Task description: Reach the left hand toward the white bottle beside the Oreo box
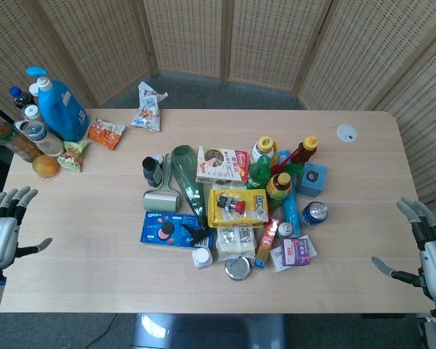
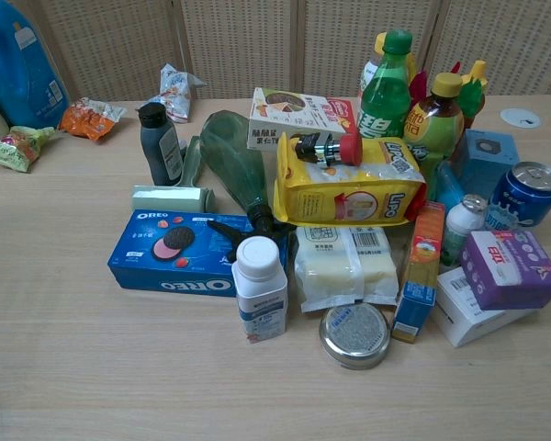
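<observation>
Left hand (image 1: 3, 229), right hand (image 1: 425, 251) splayed, empty; wooden table (image 1: 80, 276), wicker screens (image 1: 189, 36) behind.

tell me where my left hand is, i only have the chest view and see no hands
Observer: The left hand shows only in the head view, at the table's near left edge, fingers spread, holding nothing.
Operator: how does it sit relative to the white bottle
Observer: The white bottle stands well to its right, by the near right corner of the Oreo box.
Operator: and the right hand
Observer: The right hand is at the far right edge, also open and holding nothing.
</observation>
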`<state>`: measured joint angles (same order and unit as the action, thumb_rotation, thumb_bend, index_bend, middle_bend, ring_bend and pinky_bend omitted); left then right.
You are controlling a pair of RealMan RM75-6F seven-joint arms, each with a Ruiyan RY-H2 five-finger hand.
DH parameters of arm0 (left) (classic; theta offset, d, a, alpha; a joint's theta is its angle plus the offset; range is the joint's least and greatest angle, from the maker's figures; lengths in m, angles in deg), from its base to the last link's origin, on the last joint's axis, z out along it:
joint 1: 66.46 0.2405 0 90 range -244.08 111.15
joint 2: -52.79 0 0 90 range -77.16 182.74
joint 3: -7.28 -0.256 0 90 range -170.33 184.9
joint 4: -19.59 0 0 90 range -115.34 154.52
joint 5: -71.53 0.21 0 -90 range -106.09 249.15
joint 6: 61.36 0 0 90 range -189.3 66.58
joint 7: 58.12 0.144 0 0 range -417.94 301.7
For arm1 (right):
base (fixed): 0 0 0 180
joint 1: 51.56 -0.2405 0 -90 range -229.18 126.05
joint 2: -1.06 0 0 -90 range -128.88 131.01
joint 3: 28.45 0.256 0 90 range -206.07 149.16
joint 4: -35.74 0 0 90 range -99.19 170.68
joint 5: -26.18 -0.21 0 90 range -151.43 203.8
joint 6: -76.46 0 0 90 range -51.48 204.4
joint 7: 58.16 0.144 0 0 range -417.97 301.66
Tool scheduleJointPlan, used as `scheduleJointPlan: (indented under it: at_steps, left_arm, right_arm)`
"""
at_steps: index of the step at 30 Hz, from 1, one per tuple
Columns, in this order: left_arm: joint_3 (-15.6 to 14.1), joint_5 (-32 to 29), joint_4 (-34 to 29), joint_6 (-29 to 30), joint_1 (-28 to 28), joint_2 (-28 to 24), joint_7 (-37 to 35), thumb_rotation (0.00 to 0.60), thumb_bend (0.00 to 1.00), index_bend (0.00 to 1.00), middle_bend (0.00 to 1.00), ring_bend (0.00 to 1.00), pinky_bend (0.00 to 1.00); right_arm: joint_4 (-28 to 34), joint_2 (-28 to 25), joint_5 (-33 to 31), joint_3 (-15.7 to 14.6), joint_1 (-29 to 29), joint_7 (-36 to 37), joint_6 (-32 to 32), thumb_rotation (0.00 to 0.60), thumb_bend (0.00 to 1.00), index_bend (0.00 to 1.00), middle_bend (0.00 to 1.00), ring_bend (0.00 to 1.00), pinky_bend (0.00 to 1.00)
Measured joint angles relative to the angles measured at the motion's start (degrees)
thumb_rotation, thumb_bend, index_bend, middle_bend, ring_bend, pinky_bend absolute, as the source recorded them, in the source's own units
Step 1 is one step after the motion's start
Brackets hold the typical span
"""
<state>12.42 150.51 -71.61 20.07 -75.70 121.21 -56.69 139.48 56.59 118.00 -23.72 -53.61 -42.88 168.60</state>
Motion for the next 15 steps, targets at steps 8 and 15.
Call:
scheduleJointPlan:
  at_steps: [8, 15]
  left_arm:
    - [-0.4, 0.2, 0.4, -1.2, -0.4, 0.9, 1.0, 0.6, 0.01, 0.13, 0.0, 0.0, 0.0]
    - [-1.5, 2.1, -1.4, -7.0, -4.1, 4.7, 5.2, 0.6, 0.0, 0.12, 0.0, 0.0, 0.0]
  right_arm:
    - [-0.1, -0.2, -0.2, 0.1, 0.1, 0.5, 0.3, 0.6, 0.0, 0.0, 0.0, 0.0, 0.0]
    - [0.0, -0.2, -0.5, 0.3, 0.1, 0.4, 0.2, 0.6, 0.0, 0.0, 0.0, 0.0, 0.0]
